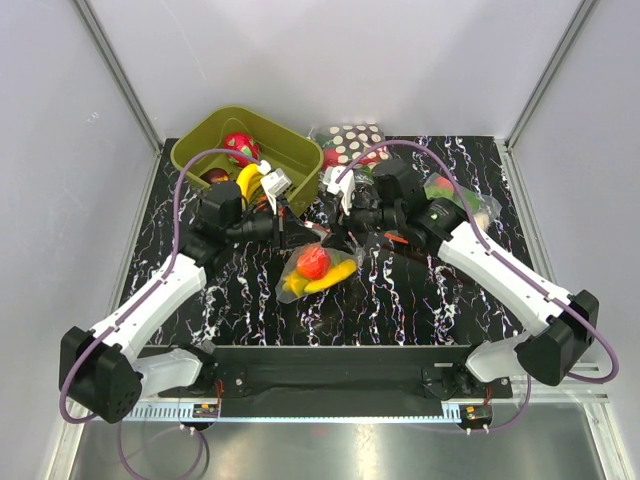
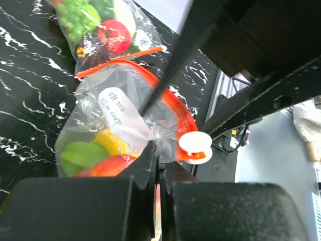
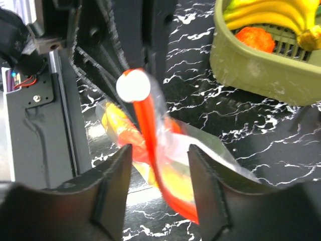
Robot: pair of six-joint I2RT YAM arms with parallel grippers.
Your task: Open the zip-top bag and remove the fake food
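Observation:
The zip-top bag (image 1: 318,268) hangs from my left gripper over the table's middle, with the fake food inside: a red fruit (image 1: 313,262) and a yellow banana (image 1: 335,277). My left gripper (image 1: 292,238) comes in from the left. In the left wrist view it (image 2: 159,160) is shut on the bag's clear plastic (image 2: 125,115), just below the orange-red zip strip (image 2: 173,98) and beside the white slider (image 2: 195,147). My right gripper (image 1: 340,235) is open. In the right wrist view its jaws (image 3: 160,150) straddle the raised zip strip (image 3: 150,135) without pinching it, below the slider (image 3: 133,86).
An olive bin (image 1: 200,140) with bananas and red fruit stands at the back left; its wall (image 3: 251,65) is near the right gripper. A polka-dot bag (image 1: 352,140) lies at the back. A bag of green and red vegetables (image 2: 100,25) lies to the right.

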